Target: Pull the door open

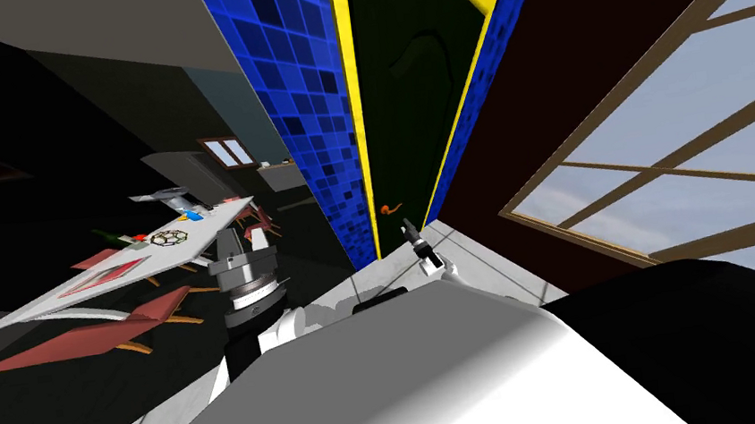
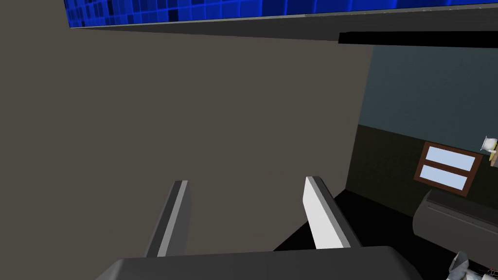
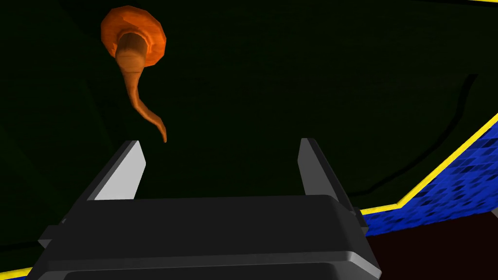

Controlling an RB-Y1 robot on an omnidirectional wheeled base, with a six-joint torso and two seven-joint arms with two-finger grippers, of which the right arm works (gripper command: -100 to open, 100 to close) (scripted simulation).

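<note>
The dark green door [image 1: 414,83] stands in the upper middle of the head view. It looks rigid and heavy, so I judge the hold to be its curled orange lever handle [image 3: 133,48], slim and likely slippery. The right pincer [image 3: 220,146] is apart, near the lever's tip and not touching it. The left pincer [image 2: 247,182] is also apart. No writing is readable.

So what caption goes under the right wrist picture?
Right gripper, jaws open, just short of the curly orange handle on the dark door.
</note>
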